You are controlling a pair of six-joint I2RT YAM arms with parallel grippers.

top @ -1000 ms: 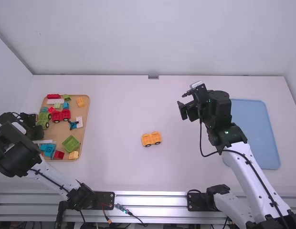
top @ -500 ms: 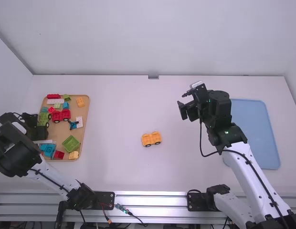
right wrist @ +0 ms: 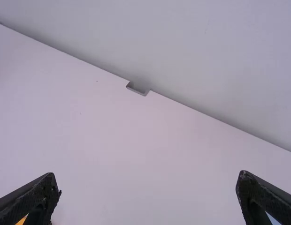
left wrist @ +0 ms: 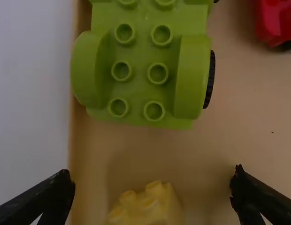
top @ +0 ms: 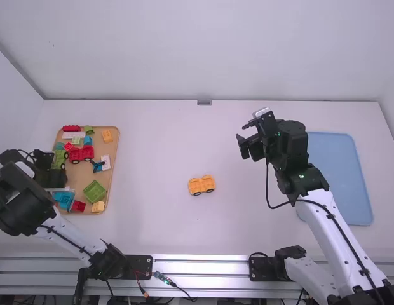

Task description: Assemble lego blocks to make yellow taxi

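The left end effector point(top: 49, 166) was over the left side of the wooden tray point(top: 110, 176), released, a yellow block point(left wrist: 148, 206) between its spread fingers, untouched; a green wheeled base point(left wrist: 141, 77) lay near. The right end effector point(top: 246, 136), also released, was left of the blue tray point(top: 342, 175). Between both, on the desk point(top: 165, 146), stood the yellow-orange wheeled base point(top: 201, 185).

The green car point(left wrist: 139, 51) and yellow block point(left wrist: 172, 206) look like smooth plastic with a soft sheen, while the green car's black wheel point(left wrist: 209, 82) has a rough, ribbed face. The orange car point(top: 201, 185) looks plastic as well, lying on a smooth, matt white table point(top: 146, 152). The tan tray point(top: 80, 174) looks like smooth matt wood, the blue tray point(top: 337, 171) like smooth matt plastic, and the grooved rail point(top: 197, 269) like dull-shining metal.
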